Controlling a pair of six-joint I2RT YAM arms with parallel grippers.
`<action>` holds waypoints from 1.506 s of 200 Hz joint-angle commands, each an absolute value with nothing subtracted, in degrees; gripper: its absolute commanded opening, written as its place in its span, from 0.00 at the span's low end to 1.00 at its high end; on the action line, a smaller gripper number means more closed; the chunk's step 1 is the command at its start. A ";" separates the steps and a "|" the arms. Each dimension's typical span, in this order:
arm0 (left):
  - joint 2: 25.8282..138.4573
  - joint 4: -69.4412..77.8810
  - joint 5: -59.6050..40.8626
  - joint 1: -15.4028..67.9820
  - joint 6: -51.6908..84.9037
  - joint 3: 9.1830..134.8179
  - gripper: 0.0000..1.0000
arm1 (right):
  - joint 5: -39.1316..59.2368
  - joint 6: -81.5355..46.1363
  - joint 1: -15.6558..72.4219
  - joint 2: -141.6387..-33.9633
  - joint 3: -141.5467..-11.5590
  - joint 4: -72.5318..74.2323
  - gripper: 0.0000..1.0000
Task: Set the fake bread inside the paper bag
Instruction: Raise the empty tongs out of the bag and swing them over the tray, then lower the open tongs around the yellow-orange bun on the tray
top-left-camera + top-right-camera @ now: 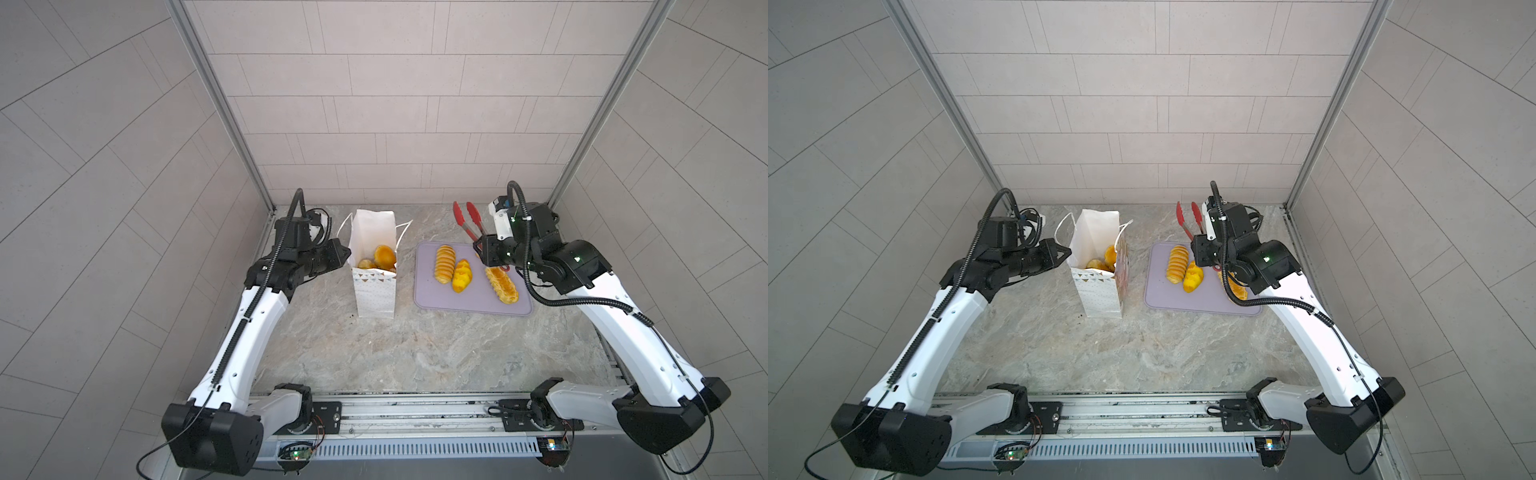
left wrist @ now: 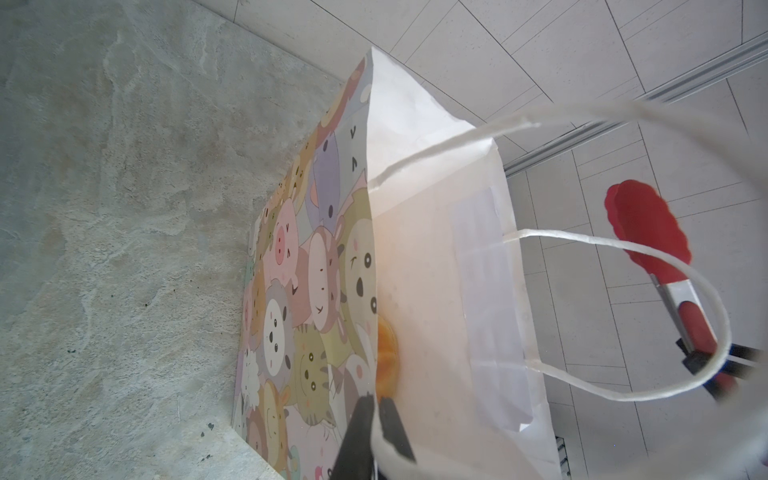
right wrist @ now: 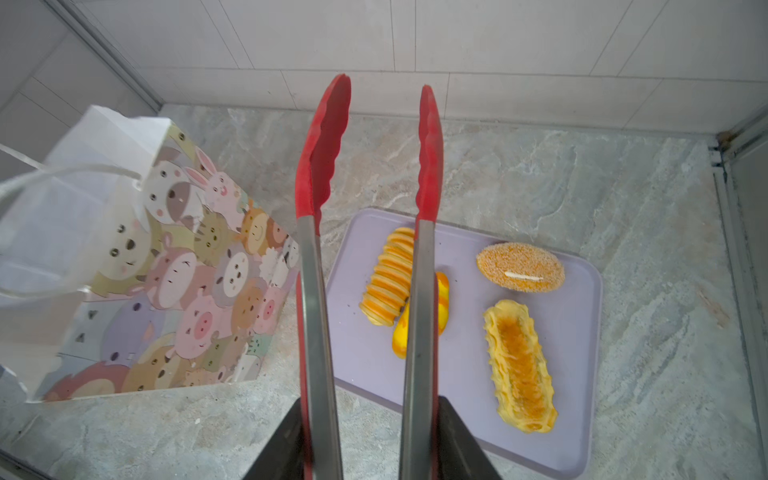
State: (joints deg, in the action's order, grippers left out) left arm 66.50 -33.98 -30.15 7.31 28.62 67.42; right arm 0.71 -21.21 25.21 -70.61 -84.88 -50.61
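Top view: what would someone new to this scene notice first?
Probably the red tongs, gripped by the right end effector above the far side of the lilac tray, where golden toy breads lie. Next, the upright paper bag left of the tray, with rolls already inside and the left end effector pinching its rim.

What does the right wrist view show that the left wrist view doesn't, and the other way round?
Right wrist only: the lilac tray with a ridged loaf, smooth yellow roll, seeded bun and frilled loaf. Left wrist only: the left gripper pinching the paper bag at its rim, an orange bread inside. Shared: the bag's cartoon-animal side and the red-tipped tongs that the right gripper holds.
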 commanded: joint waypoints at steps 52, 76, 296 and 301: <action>65.59 -34.45 -30.32 7.55 27.95 67.67 0.08 | -3.43 -23.28 24.30 -68.31 -73.20 -47.93 0.46; 65.73 -34.41 -30.37 7.56 27.95 67.51 0.08 | -3.26 -23.98 24.34 -69.03 -69.89 -46.20 0.46; 65.78 -34.19 -30.38 7.53 27.74 66.63 0.08 | -4.35 -26.49 24.06 -78.26 -59.49 -38.91 0.52; 65.78 -34.19 -30.38 7.44 27.76 66.62 0.08 | -4.21 -26.46 24.00 -78.43 -59.49 -38.91 0.52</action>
